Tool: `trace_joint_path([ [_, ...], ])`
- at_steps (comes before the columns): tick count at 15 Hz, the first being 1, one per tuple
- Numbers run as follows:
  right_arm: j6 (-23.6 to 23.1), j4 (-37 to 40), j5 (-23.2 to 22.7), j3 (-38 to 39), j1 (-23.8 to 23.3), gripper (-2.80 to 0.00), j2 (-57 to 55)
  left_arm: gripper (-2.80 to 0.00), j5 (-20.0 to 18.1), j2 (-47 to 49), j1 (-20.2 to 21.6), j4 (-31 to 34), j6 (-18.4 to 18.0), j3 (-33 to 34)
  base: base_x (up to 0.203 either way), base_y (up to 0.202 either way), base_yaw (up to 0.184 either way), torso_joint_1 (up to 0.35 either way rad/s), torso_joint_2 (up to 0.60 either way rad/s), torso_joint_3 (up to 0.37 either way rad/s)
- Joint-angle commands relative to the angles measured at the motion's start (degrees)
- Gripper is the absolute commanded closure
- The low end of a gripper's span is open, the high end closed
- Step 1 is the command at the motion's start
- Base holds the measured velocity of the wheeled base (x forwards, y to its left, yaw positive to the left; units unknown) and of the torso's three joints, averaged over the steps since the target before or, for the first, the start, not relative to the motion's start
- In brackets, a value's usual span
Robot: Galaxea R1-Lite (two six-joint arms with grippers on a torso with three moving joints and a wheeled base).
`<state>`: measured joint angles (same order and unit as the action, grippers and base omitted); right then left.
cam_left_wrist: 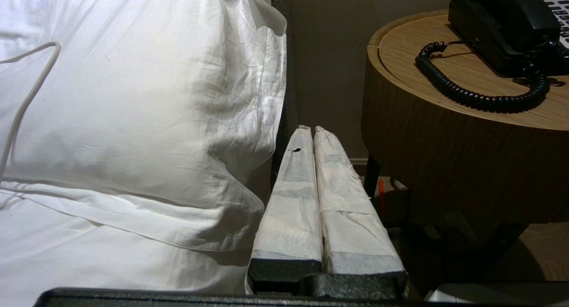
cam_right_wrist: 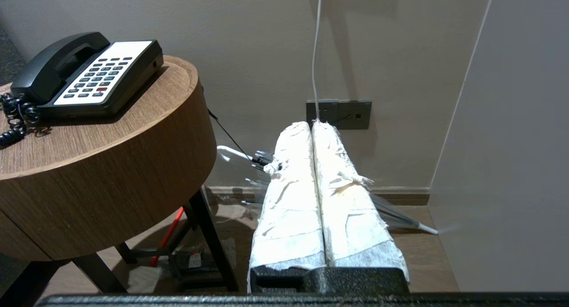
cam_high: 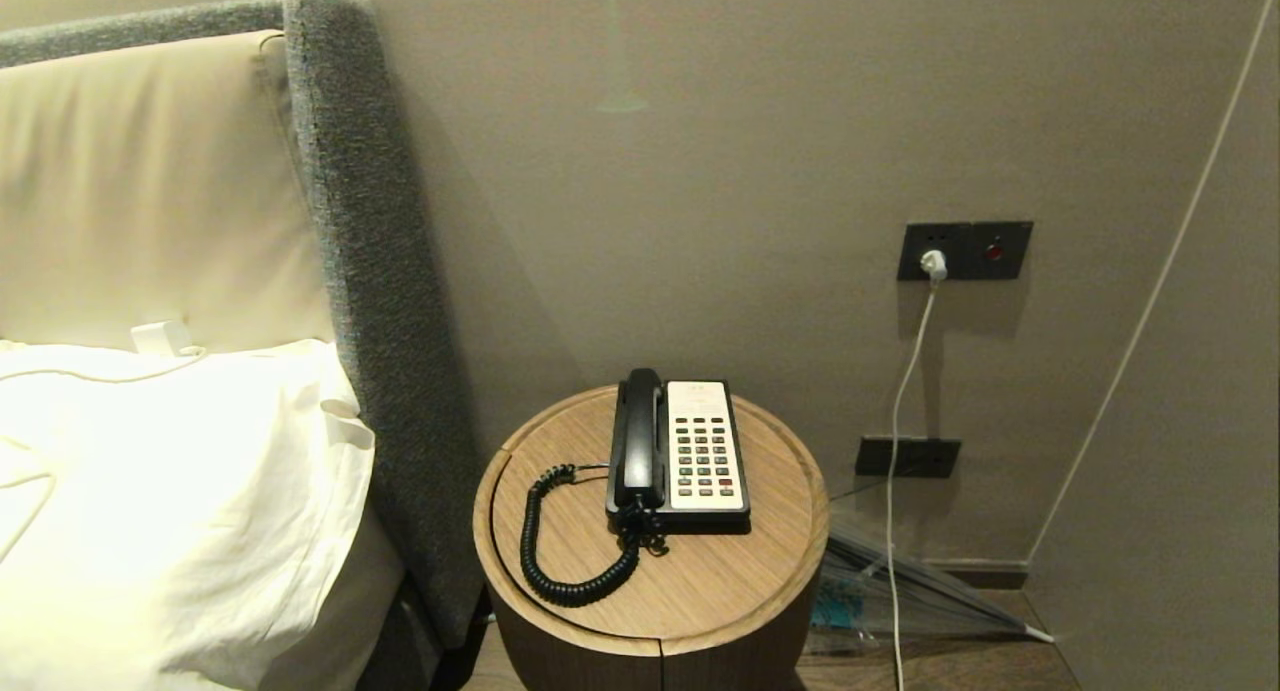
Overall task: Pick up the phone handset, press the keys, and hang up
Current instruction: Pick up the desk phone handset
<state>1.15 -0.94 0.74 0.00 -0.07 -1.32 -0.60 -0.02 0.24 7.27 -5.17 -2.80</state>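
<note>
You had left gripper (cam_left_wrist: pixel 310 130) pressed closed, empty, low between pillow (cam_left_wrist: pixel 146 98) and round wooden table (cam_left_wrist: pixel 444 133). Your right gripper (cam_right_wrist: pixel 312 125) was likewise closed on nothing, low beside table's other side, near wall socket (cam_right_wrist: pixel 338 113). Phone handset (cam_high: pixel 640 436) lay in cradle of phone base (cam_high: pixel 735 516) on table top; keys (cam_high: pixel 703 456) just beside it, coiled cord (cam_high: pixel 560 561) looped on top.

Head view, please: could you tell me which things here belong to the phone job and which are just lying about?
Belonging to the job:
- phone handset, resting on the phone base
- keys
- coiled cord
- round wooden table
- left gripper and right gripper, both shut and low beside the table

Just lying about:
- pillow
- headboard
- wall charger
- folded umbrella
</note>
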Motion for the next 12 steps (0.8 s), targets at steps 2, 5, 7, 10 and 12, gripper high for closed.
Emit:
trace_joint_path([
  [2, 0.00, -0.03, 0.05, 0.09, -0.01, 0.00, -0.09, 0.00, -0.02, 0.02, 0.02, 0.03, -0.02, -0.01, 0.000, 0.000, 0.000, 0.000, 0.00, 0.000],
  [5, 0.00, -0.03, 0.05, 0.09, -0.01, 0.00, -0.09, 0.00, -0.02, 0.02, 0.02, 0.03, -0.02, -0.01, 0.000, 0.000, 0.000, 0.000, 0.00, 0.000],
  [7, 0.00, -0.03, 0.05, 0.09, -0.01, 0.00, -0.09, 0.00, -0.02, 0.02, 0.02, 0.03, -0.02, 0.08, 0.000, 0.000, 0.000, 0.000, 0.00, 0.000],
  [10, 0.00, -0.03, -0.04, 0.09, -0.01, 0.00, -0.09, 0.00, -0.02, 0.02, 0.02, 0.03, -0.02, 0.00, 0.000, 0.000, 0.000, 0.000, 0.00, 0.000],
  [12, 0.00, -0.03, -0.02, 0.09, -0.01, 0.00, -0.09, 0.00, -0.02, 0.02, 0.02, 0.03, -0.02, -0.01, 0.000, 0.000, 0.000, 0.000, 0.00, 0.000],
])
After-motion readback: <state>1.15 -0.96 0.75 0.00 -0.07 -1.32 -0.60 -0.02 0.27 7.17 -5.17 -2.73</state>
